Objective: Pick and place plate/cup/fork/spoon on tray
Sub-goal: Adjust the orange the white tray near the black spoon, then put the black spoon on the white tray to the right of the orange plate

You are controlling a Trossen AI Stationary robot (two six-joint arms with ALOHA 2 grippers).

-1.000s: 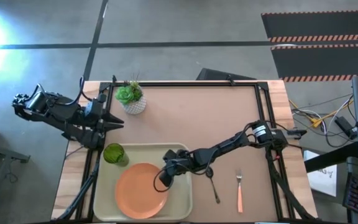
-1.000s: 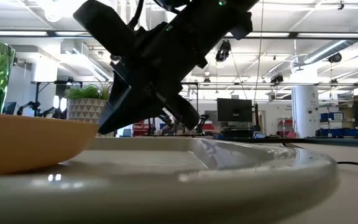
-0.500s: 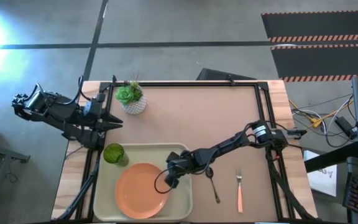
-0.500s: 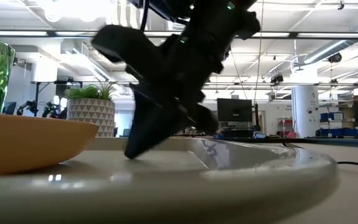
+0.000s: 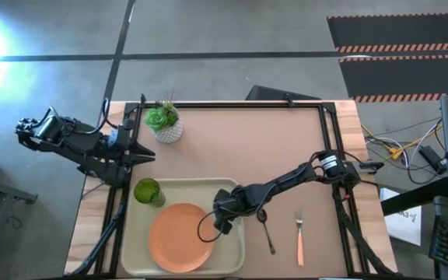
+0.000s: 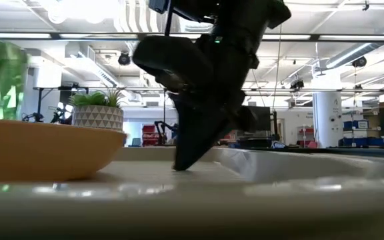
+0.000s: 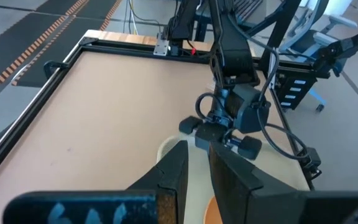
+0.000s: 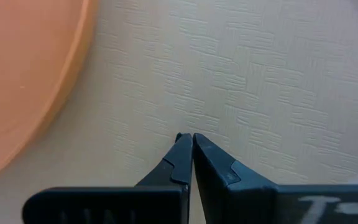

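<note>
You're abt halfway: plate [image 5: 181, 247] and cup [image 5: 147, 190] sit on the tray [image 5: 236, 257]. Right gripper [image 5: 222, 227], jaws pinched shut w/ nothing held, tips down on the tray floor just beside the plate. Spoon [image 5: 265, 229] and fork [image 5: 299, 237] lie on the worktop to the right of those jaws, off the tray. Left gripper [image 5: 145, 155] waits near the cup, jaws a crack apart, empty.

one plate [image 5: 180, 247]; one cup [image 5: 147, 191]; one fork [image 5: 299, 236]; one spoon [image 5: 266, 231]; one tray [image 5: 232, 257]

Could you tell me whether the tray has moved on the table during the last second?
Yes. In the high view the tray, pressed by the shut right gripper, slid right toward the spoon lying on the table.
</note>
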